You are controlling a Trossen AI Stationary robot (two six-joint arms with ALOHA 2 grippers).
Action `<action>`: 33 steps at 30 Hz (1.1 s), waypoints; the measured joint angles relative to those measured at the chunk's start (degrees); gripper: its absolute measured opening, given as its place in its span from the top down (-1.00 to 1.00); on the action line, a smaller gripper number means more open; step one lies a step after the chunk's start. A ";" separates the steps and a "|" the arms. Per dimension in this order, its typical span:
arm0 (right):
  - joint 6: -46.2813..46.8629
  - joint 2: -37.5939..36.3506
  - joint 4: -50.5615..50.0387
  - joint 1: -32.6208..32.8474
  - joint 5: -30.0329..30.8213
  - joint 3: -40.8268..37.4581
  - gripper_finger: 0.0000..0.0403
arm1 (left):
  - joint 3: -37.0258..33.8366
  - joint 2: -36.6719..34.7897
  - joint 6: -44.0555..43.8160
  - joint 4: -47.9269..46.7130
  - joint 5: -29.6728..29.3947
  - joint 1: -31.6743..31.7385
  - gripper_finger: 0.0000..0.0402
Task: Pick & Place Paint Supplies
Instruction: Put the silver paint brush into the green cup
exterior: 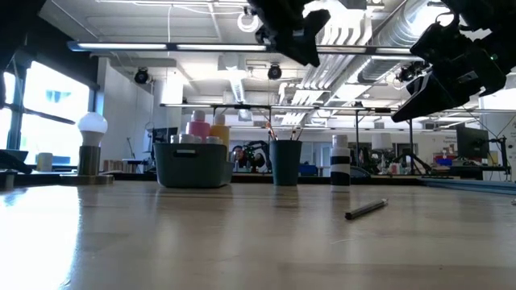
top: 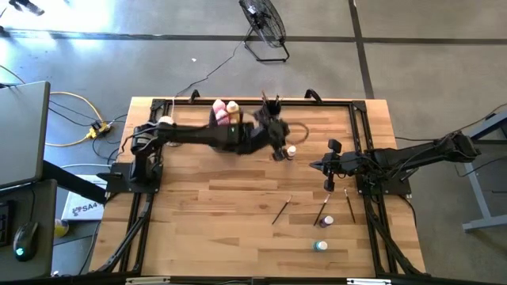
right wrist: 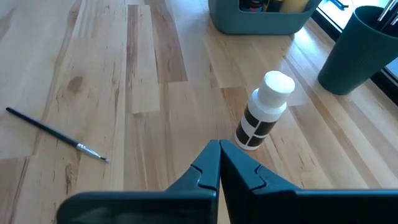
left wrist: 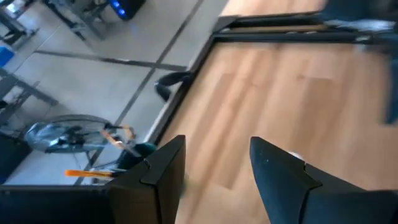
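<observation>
A black-and-white small paint bottle (right wrist: 263, 114) with a white cap stands upright on the wood, also visible in the high view (top: 291, 150). My left gripper (left wrist: 214, 146) hangs open above the table beside it (top: 282, 147), with nothing between its fingers. A grey bin (top: 224, 115) at the far edge holds a pink and a yellow squeeze bottle. Beside it a dark cup (top: 272, 104) holds paintbrushes. Loose brushes (top: 282, 210) (top: 323, 212) and two small bottles (top: 328, 222) (top: 320, 245) lie near right. My right gripper (right wrist: 219, 152) waits shut at the right.
A white knob on a tan base (exterior: 91, 145) stands at the far left. Black frame rails (top: 360, 142) run along the table's sides. A fan (top: 264, 28) stands on the floor beyond the far edge. Bare wood lies across the near left (top: 198, 222).
</observation>
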 joint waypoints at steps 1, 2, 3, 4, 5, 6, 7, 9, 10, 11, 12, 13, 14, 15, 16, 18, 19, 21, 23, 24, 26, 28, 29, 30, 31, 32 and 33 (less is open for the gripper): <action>0.00 0.00 -0.01 0.00 0.00 0.00 0.99 | -0.36 -0.01 -0.42 0.42 -0.28 -1.27 0.13; 0.02 0.02 -0.04 0.00 0.00 0.00 0.99 | -1.52 -0.10 -0.51 2.20 -0.70 -2.44 0.13; 0.27 0.01 -0.01 0.00 0.00 0.00 0.99 | -3.26 -0.17 -0.35 4.63 -1.50 -3.50 0.13; 0.67 0.00 0.00 0.00 -0.01 0.00 0.99 | -5.26 -0.18 -0.20 7.17 -3.01 -4.55 0.13; 0.97 0.01 0.00 0.00 -0.01 0.00 0.99 | -7.54 -0.47 -0.09 9.32 -4.92 -5.42 0.13; 1.09 0.02 0.00 0.00 0.00 0.00 0.99 | -10.00 -0.98 -0.08 11.16 -6.66 -6.09 0.13; 1.18 0.00 0.02 0.00 0.00 0.00 0.99 | -12.25 -1.35 -0.25 14.02 -8.46 -6.55 0.13; 1.20 0.02 -0.04 0.00 -0.02 0.00 0.99 | -16.98 -2.98 -0.99 19.70 -9.87 -6.54 0.13; 1.20 0.00 0.03 0.00 -0.01 0.00 0.99 | -19.25 -3.86 -1.26 20.59 -10.09 -6.41 0.13; 1.24 0.00 0.07 0.00 0.00 0.02 0.99 | -20.88 -4.04 -1.30 22.87 -9.88 -6.36 0.13; 1.39 0.02 -0.08 0.00 -0.01 0.02 0.99 | -22.26 -4.02 -1.31 24.69 -9.19 -6.20 0.13; 1.43 0.01 -0.04 0.01 -0.05 0.02 0.99 | -23.45 -4.09 -1.35 24.38 -9.01 -6.13 0.13; 1.44 0.00 0.28 0.00 0.00 0.03 0.99 | -24.36 -4.37 -1.66 23.61 -8.90 -6.17 0.13; 1.44 0.02 0.27 0.00 -0.02 0.04 0.99 | -24.69 -4.41 -2.01 23.37 -8.68 -6.25 0.13; 1.44 0.02 0.19 0.00 -0.03 0.02 0.99 | -24.72 -4.54 -2.45 23.97 -8.07 -6.30 0.13; 1.42 0.02 0.59 0.00 0.00 0.02 0.99 | -24.73 -5.07 -3.95 24.29 -6.42 -6.37 0.13; 1.38 0.02 0.55 0.00 0.02 0.02 0.99 | -24.71 -5.09 -5.12 24.38 -4.98 -6.42 0.13; 1.33 0.02 0.65 0.00 0.10 0.02 0.99 | -24.82 -4.92 -7.13 23.74 -1.46 -6.44 0.13; 1.24 0.02 0.67 0.00 0.16 0.02 0.99 | -24.88 -4.87 -7.30 23.19 2.32 -6.28 0.13; 1.20 0.01 0.84 0.00 0.17 0.02 0.99 | -24.87 -4.87 -6.96 22.81 4.14 -6.28 0.13; 0.95 0.02 1.04 0.00 0.17 0.02 0.99 | -24.86 -4.87 -6.26 22.00 7.16 -6.26 0.13; 0.83 0.02 1.05 0.00 0.17 0.02 0.99 | -24.86 -4.87 -6.10 21.60 8.55 -6.28 0.13; 0.83 0.02 1.03 0.00 0.17 0.02 0.99 | -24.86 -4.87 -5.30 21.77 8.74 -6.28 0.13; 0.81 0.02 1.05 0.00 0.17 0.02 0.99 | -24.86 -4.87 -4.12 22.11 8.74 -6.30 0.13; 0.81 0.00 1.05 0.00 0.18 0.02 0.99 | -24.86 -4.87 -2.79 22.44 8.79 -6.30 0.13; 0.80 0.02 1.03 0.00 0.17 0.02 0.99 | -24.86 -4.87 -1.59 22.44 8.90 -6.28 0.13; 0.79 0.02 1.03 0.00 0.17 0.02 0.99 | -24.83 -4.87 -0.33 21.71 8.90 -6.28 0.13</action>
